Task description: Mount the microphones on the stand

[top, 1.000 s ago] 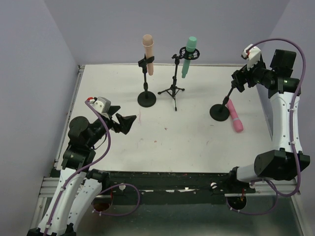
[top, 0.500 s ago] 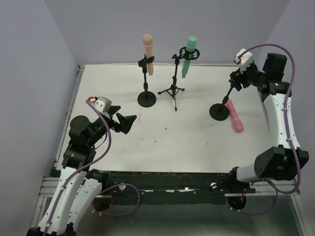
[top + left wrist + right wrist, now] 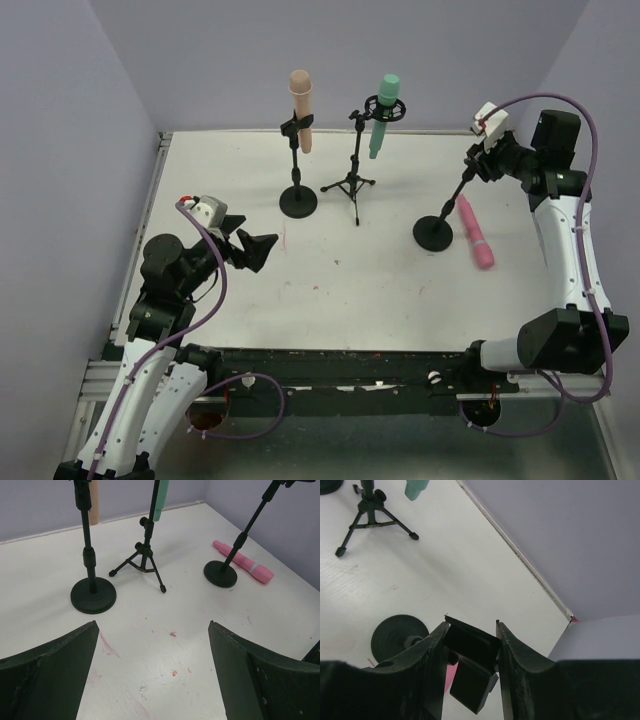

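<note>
Three mics, none whole in every view: the left wrist camera crops the beige mic [image 3: 93, 502] and green mic [image 3: 160, 500] to their lower ends, and the right wrist camera shows only a sliver of the pink mic [image 3: 451, 672]. We count three stands: two round-based, one tripod [image 3: 350, 185]. Beige and green sit clipped, heads up, near vertical. Pink lies flat on the table [image 3: 350, 280] just beside the right stand [image 3: 432, 233], long axis running far-left to near-right; we cannot tell its head end. Our right gripper [image 3: 470, 625] is clamped on that tilted stand's clip [image 3: 470, 652]; our left gripper [image 3: 152, 630] hangs wide open over the table.
</note>
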